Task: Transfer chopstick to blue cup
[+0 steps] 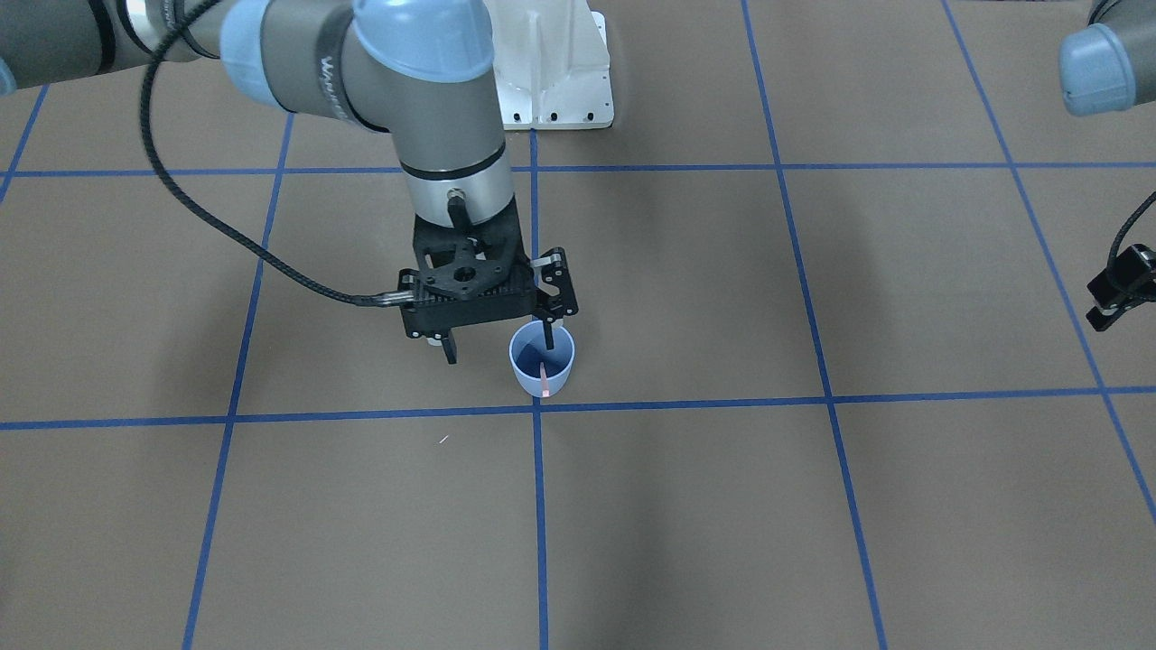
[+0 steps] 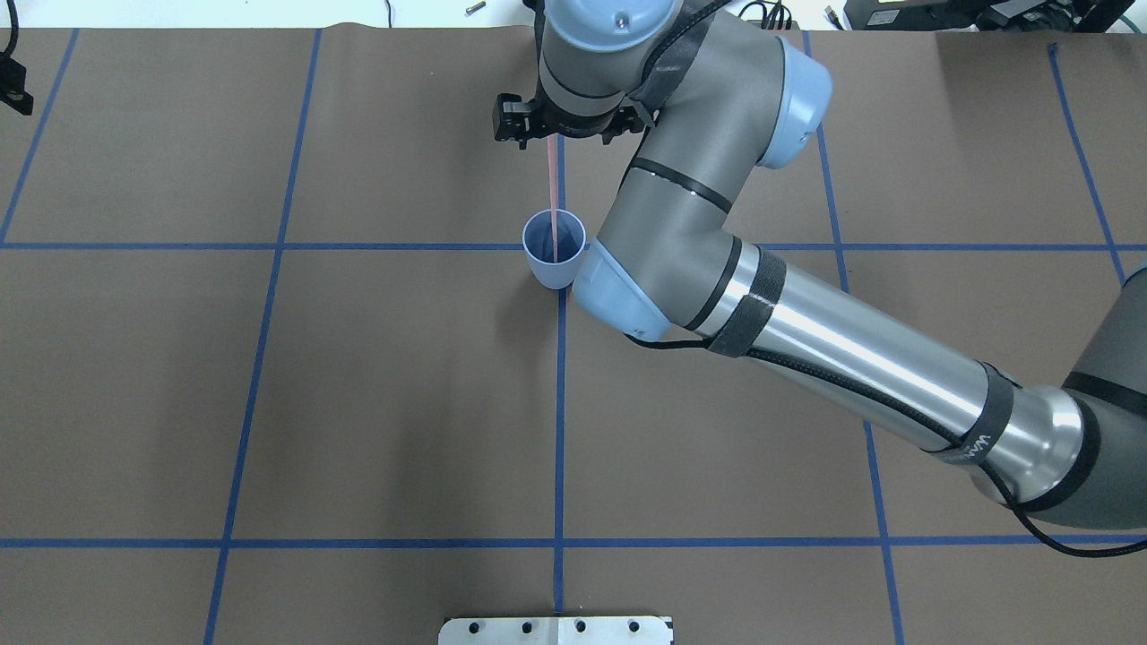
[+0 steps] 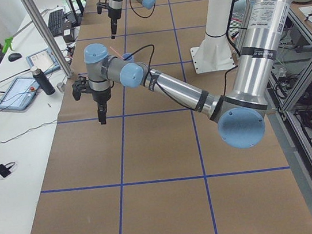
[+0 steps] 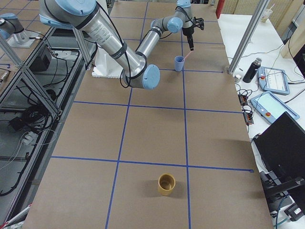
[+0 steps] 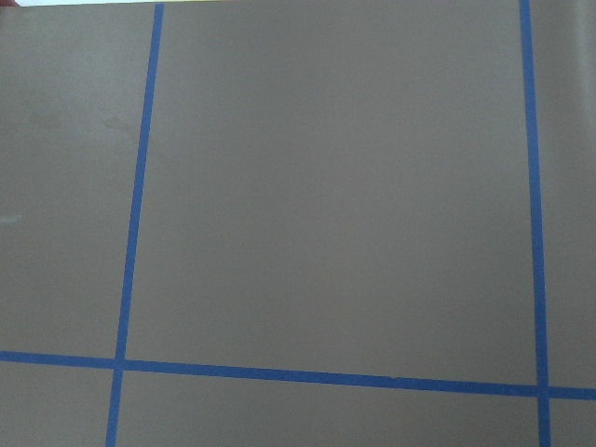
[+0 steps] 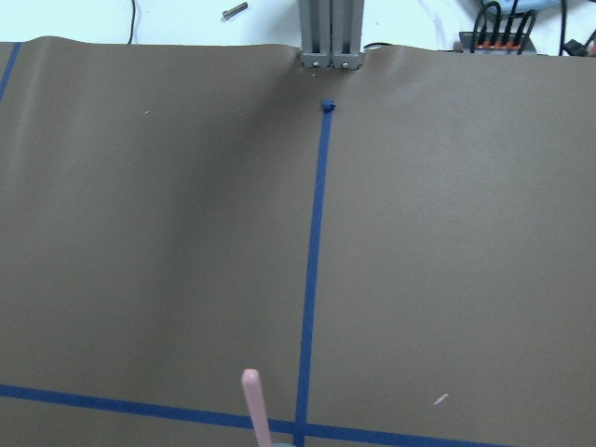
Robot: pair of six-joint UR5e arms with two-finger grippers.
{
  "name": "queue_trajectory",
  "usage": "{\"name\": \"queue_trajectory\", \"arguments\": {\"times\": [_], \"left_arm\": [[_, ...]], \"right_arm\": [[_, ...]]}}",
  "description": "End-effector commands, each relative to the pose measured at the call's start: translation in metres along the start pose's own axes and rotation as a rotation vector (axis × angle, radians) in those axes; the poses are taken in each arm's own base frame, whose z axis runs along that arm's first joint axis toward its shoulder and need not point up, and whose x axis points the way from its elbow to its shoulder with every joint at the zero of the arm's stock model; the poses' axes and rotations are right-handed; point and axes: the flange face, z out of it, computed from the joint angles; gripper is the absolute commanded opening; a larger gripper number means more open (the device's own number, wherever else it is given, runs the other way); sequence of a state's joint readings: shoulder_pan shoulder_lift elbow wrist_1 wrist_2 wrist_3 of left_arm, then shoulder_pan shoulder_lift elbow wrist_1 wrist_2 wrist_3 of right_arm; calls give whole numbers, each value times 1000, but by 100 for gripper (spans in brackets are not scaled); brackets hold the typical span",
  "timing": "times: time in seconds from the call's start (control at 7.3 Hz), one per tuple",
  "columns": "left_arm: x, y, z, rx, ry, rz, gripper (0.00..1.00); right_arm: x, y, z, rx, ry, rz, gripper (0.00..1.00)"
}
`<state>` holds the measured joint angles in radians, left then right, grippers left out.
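The blue cup (image 1: 528, 375) stands upright on a tape crossing at mid table, also in the overhead view (image 2: 551, 273). One pale pink chopstick (image 2: 555, 193) stands in it, leaning away from the robot; its top end shows in the front view (image 1: 545, 381) and the right wrist view (image 6: 253, 400). My right gripper (image 1: 498, 350) hangs just above the cup with its fingers wide apart, one finger beside the chopstick. My left gripper (image 1: 1115, 293) hangs over the table's far left end (image 2: 13, 85), empty; its jaws are not clear.
A tan cup (image 4: 167, 184) stands alone at the table's right end. The white robot base plate (image 2: 556, 630) sits at the near edge. Operators' tablets and a bottle (image 3: 43, 80) lie on the side table beyond the far edge.
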<state>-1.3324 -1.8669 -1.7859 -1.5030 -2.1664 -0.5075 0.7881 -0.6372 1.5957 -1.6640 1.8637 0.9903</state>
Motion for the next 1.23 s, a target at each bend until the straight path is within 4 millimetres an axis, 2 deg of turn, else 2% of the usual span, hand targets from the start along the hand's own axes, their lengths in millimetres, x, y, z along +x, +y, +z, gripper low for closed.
{"name": "queue_trajectory", "arguments": {"times": [0.0, 0.14, 0.41, 0.55, 0.68, 0.82, 0.96, 1.1], "left_arm": [[-29, 10, 8, -6, -14, 18, 99], [-36, 9, 5, 9, -12, 17, 99], [-66, 26, 18, -3, -24, -1, 99], [-75, 33, 25, -12, -28, -8, 99], [-86, 43, 33, -29, -37, -23, 99], [-108, 59, 51, -69, -58, -52, 99], [-126, 71, 64, -99, -72, -79, 99], [-149, 74, 57, -90, -77, -108, 99]], "right_arm": [[110, -5, -63, -71, 55, 10, 100], [177, -13, -79, -107, 116, 6, 100], [330, -24, -100, -235, 202, -127, 100], [394, -18, -95, -316, 227, -179, 100], [477, -15, -94, -381, 244, -207, 100], [548, -1, -87, -459, 239, -267, 100], [614, 18, -73, -508, 209, -240, 100], [665, 50, -57, -476, 159, -206, 100]]}}
